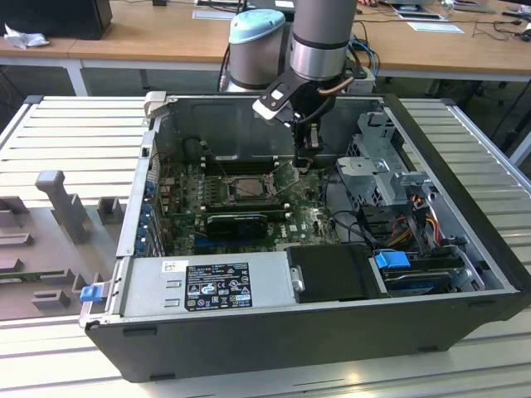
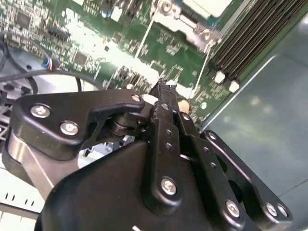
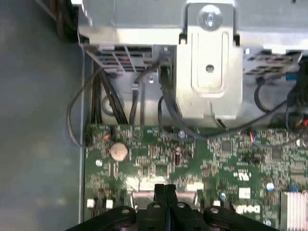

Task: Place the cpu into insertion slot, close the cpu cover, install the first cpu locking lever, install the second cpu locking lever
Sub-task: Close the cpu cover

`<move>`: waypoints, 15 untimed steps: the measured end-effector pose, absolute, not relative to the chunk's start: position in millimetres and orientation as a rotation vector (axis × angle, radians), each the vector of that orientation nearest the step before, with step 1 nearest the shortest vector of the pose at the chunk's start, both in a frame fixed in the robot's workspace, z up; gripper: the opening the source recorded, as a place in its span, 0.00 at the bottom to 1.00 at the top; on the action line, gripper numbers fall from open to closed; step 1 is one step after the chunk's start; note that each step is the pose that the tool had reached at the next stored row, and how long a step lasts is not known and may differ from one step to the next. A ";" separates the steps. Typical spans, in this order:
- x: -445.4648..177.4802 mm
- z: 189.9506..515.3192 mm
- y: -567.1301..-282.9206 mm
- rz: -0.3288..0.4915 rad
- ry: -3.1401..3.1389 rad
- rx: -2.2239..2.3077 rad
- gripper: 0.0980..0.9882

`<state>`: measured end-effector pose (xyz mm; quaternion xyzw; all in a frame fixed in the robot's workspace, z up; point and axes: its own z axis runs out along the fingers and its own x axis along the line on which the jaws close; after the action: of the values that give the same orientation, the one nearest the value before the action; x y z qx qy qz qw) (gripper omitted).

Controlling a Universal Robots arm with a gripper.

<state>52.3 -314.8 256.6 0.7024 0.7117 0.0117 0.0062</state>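
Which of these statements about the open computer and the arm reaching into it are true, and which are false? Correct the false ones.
1. The pincer is inside the computer case, over the green board. True.
2. Its fingers are spread wide. False: in the first wrist view they are pressed together.
3. The pincer stands to the exterior view's right of the insertion slot. True.
4. The case stands upright. False: it lies on its side, open upward.
5. A round silver coin battery sits on the board. True.

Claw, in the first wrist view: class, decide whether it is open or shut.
Shut. The claw has its two fingers meeting with no gap, over the green circuit board.
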 end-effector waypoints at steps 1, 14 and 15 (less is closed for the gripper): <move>53.4 255.8 -314.8 0.036 2.227 2.198 0.01; 61.1 243.1 -312.3 0.029 2.228 2.199 0.01; 56.4 243.0 -312.4 0.029 2.228 2.200 0.01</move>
<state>56.4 -312.4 243.0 0.7025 0.7116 0.0094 0.0052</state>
